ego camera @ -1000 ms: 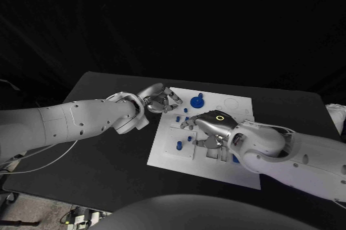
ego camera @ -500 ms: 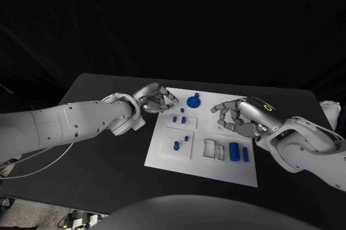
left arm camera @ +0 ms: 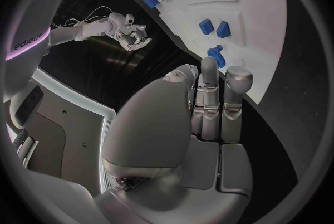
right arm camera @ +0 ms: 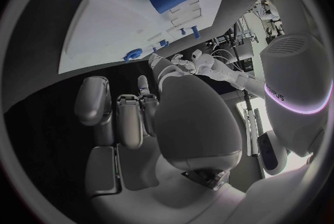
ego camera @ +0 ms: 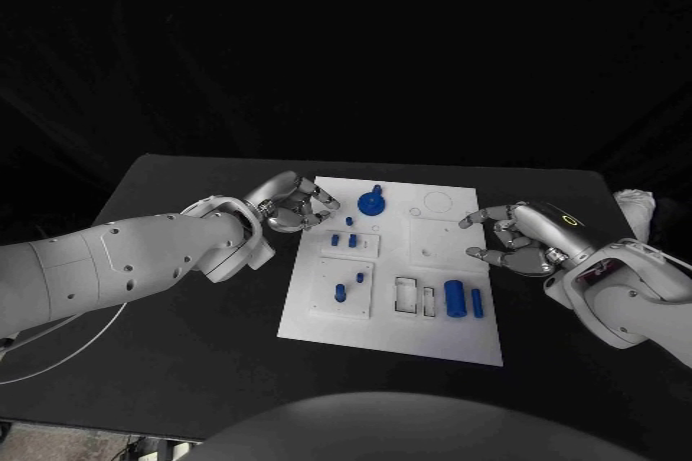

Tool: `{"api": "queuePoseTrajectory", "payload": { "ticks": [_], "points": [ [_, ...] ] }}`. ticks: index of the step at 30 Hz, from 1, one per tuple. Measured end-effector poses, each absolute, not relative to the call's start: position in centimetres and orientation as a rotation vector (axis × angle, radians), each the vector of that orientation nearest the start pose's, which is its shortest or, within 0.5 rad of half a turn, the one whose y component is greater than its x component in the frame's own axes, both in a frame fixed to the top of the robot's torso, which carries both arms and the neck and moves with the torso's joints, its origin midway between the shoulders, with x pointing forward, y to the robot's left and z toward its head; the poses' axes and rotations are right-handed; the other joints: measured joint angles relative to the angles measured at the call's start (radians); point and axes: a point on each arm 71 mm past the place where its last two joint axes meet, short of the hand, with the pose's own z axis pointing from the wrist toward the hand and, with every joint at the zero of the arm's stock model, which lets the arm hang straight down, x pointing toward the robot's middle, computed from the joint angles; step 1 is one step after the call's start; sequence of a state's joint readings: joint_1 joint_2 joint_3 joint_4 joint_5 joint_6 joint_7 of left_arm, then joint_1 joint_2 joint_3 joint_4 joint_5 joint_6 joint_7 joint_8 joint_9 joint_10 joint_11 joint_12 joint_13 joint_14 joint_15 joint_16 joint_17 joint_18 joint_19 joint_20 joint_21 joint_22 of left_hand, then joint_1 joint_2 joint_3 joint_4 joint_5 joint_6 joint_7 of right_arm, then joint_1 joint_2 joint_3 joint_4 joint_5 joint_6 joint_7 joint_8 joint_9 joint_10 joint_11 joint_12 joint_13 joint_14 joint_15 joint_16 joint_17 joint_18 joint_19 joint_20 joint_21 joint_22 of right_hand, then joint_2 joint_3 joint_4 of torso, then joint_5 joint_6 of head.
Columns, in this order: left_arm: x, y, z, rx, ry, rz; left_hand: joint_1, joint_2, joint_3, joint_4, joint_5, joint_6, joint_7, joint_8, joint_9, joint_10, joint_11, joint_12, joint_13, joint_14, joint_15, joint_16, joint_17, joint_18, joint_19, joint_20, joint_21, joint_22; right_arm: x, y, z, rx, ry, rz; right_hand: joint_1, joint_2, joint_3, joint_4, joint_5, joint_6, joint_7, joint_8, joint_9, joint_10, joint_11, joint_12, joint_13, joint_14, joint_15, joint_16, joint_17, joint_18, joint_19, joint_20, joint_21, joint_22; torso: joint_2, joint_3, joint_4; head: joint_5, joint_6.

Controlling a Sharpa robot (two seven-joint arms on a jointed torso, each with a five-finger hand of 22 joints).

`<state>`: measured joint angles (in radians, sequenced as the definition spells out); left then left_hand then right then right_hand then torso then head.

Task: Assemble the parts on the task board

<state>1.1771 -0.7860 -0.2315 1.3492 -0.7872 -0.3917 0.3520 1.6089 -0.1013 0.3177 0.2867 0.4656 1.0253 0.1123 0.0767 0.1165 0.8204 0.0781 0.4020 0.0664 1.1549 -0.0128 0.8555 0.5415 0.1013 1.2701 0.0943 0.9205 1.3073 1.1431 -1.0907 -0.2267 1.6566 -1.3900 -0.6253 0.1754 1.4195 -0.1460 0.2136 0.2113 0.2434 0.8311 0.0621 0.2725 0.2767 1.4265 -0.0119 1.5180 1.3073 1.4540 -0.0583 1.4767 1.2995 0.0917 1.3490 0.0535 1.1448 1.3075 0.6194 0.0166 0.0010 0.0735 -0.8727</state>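
Left hand [ego camera: 296,205] sits just off the task board's [ego camera: 325,316] far left corner, over the black table [ego camera: 188,311]. Your wrist view shows its fingers [left arm camera: 209,90] drawn in with nothing between them: part open, empty.

Moving right, the board lies mid-table, long side running away from you. On its left half: two small blue pegs [ego camera: 343,240] stand side by side on a raised tile, and nearer you a second tile carries a short blue pin [ego camera: 356,277] and a blue stud [ego camera: 339,292]. At the far edge, a round blue knobbed piece [ego camera: 374,201] stands upright. Right of centre, two rectangular slots [ego camera: 417,296] look unfilled; just beside them lie a thick blue cylinder [ego camera: 454,297] and a thinner blue rod [ego camera: 477,301], both flat on the board. Faint circular recesses [ego camera: 436,200] mark the far right corner.

Right hand [ego camera: 515,240] hovers at the board's right edge, fingers spread, holding nothing: open.

Judgement: you are between picks. Neither hand carries a part, and the cylinder and rod look like the loose stock. Your next move likely calls for the right hand to drop onto the cylinder, the nearer of the two hands to it, pinch across its width, and clear the rod lying close alongside. Which seat it belongs in, I cannot tell.
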Motion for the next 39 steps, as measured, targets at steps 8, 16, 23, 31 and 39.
{"api": "queuePoseTrajectory", "payload": {
  "ticks": [8, 16, 23, 31, 39],
  "points": [
    [47.8, 22.3, -25.9, -0.281, 1.703, -1.082, 0.000, 0.000, 0.000, 0.000, 0.001, 0.000, 0.000, 0.000, 0.000, 0.000, 0.000, 0.003, 0.000, 0.000, 0.000, 0.000, 0.000, 0.000, 0.000, 0.000, 0.000, 0.000, 39.5, -27.8, -24.7, -0.093, 1.623, 0.752, -0.044, -0.011, -0.092, 0.075, -0.044, -0.052, 0.023, 0.057, 0.035, 0.041, 0.013, 0.049, 0.001, 0.012, 0.016, 0.091, 0.009, -0.016, 0.051, 0.018, 0.134, 0.000, 0.000, -0.0001, 0.0005, -0.016, 0.000],
    [47.7, 22.4, -26.1, -0.287, 1.703, -1.083, 0.000, 0.000, 0.000, 0.000, 0.001, 0.000, 0.000, 0.000, 0.000, 0.000, 0.000, 0.003, 0.000, 0.000, 0.000, 0.000, -0.001, 0.000, 0.000, 0.000, 0.000, 0.000, 38.5, -27.2, -25.2, -0.046, 1.711, 0.724, -0.302, 0.012, -0.117, 0.083, -0.024, 0.033, 0.023, 0.211, 0.113, 0.040, 0.023, 0.049, 0.001, 0.012, 0.015, 0.091, 0.009, -0.055, 0.112, 0.020, 0.348, 0.000, -0.002, -0.0007, -0.0003, -0.023, 0.000],
    [47.7, 22.3, -26.2, -0.292, 1.703, -1.086, 0.000, 0.000, 0.000, 0.000, 0.001, 0.000, 0.000, 0.000, 0.000, 0.000, 0.000, 0.003, 0.001, 0.000, 0.000, 0.000, -0.001, 0.000, 0.000, 0.000, 0.000, 0.000, 38.6, -25.6, -23.9, -0.043, 1.832, 0.643, -0.547, 0.025, -0.103, 0.085, -0.084, 0.215, -0.032, 0.304, 0.185, 0.040, -0.014, 0.049, 0.001, 0.012, -0.029, 0.091, 0.008, -0.070, 0.117, -0.022, 0.402, 0.000, -0.003, -0.0019, 0.0006, -0.028, 0.000],
    [47.7, 22.1, -26.2, -0.293, 1.703, -1.092, 0.004, 0.004, 0.000, 0.000, 0.001, 0.000, 0.000, 0.000, 0.000, 0.000, 0.000, 0.003, 0.001, 0.000, 0.000, 0.000, -0.001, 0.000, 0.000, 0.000, 0.000, 0.000, 39.7, -23.2, -23.0, -0.087, 2.082, 0.449, -0.638, 0.025, -0.083, 0.085, -0.095, 0.234, -0.027, 0.170, 0.143, 0.038, -0.015, 0.049, 0.001, 0.011, -0.033, 0.091, 0.008, -0.070, 0.116, -0.034, 0.393, 0.000, -0.003, -0.0026, 0.0019, -0.038, 0.000],
    [47.8, 22.0, -26.2, -0.294, 1.703, -1.093, 0.004, 0.004, 0.000, 0.000, 0.001, 0.000, 0.000, 0.000, 0.000, 0.000, 0.000, 0.003, 0.001, 0.000, 0.000, 0.000, -0.001, 0.000, 0.000, 0.000, 0.000, 0.000, 39.9, -22.2, -24.1, -0.088, 2.293, 0.294, -0.592, 0.056, -0.060, 0.079, 0.041, 0.276, -0.022, 0.079, 0.106, 0.042, -0.011, 0.049, 0.001, 0.011, -0.033, 0.091, 0.008, -0.070, 0.116, -0.034, 0.387, 0.001, -0.002, -0.0026, 0.0011, -0.036, 0.000]
  ]
}}
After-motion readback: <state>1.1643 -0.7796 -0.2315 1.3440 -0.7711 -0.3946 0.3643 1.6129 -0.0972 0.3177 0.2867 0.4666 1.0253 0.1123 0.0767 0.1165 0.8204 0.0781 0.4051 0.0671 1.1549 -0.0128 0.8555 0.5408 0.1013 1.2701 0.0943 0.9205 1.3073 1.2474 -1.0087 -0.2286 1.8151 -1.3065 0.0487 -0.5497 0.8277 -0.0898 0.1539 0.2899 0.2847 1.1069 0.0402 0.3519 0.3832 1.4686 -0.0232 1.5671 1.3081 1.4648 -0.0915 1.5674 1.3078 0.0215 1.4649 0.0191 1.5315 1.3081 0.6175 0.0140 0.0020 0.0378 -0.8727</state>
